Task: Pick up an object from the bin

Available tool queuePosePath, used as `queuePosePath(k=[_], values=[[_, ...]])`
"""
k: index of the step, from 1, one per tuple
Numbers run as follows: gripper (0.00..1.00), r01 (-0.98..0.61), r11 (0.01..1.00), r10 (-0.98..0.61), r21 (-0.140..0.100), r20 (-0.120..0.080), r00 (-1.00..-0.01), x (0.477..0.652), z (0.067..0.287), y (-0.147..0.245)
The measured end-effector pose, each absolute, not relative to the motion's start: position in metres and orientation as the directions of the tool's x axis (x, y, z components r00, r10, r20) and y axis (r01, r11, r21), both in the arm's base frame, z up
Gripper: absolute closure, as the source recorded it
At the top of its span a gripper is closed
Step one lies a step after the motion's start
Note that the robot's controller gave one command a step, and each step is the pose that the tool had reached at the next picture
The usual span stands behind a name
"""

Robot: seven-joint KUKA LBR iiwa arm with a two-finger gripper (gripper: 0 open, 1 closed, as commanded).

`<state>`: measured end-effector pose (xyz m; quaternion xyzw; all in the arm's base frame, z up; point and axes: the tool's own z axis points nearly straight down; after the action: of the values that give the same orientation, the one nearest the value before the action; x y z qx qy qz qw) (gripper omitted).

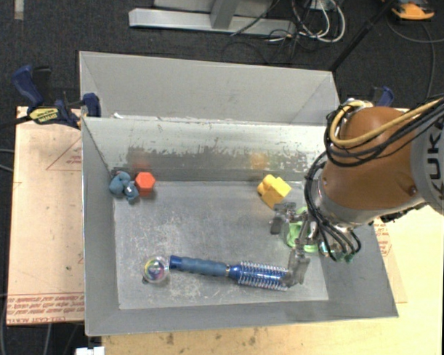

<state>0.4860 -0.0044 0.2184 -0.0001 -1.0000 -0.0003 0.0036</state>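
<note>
Brush along front, ball at its left

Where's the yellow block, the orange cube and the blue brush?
yellow block (pixel 273 188): camera view, on its top face.
orange cube (pixel 145 181): camera view, on the middle of the cube.
blue brush (pixel 201 267): camera view, on its handle.

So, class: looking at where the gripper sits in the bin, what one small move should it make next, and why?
Probably a small shift toward the view's left, along the blue brush: the gripper sits at the very tip of its bristled end, so centring over the brush should give a surer pick.
</note>
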Motion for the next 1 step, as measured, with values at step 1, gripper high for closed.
queuePosePath(k=[1], values=[[0.00, 0.066, 0.998, 0.066, 0.001, 0.006, -0.998, 0.5024, 0.0654, 0.0230]])
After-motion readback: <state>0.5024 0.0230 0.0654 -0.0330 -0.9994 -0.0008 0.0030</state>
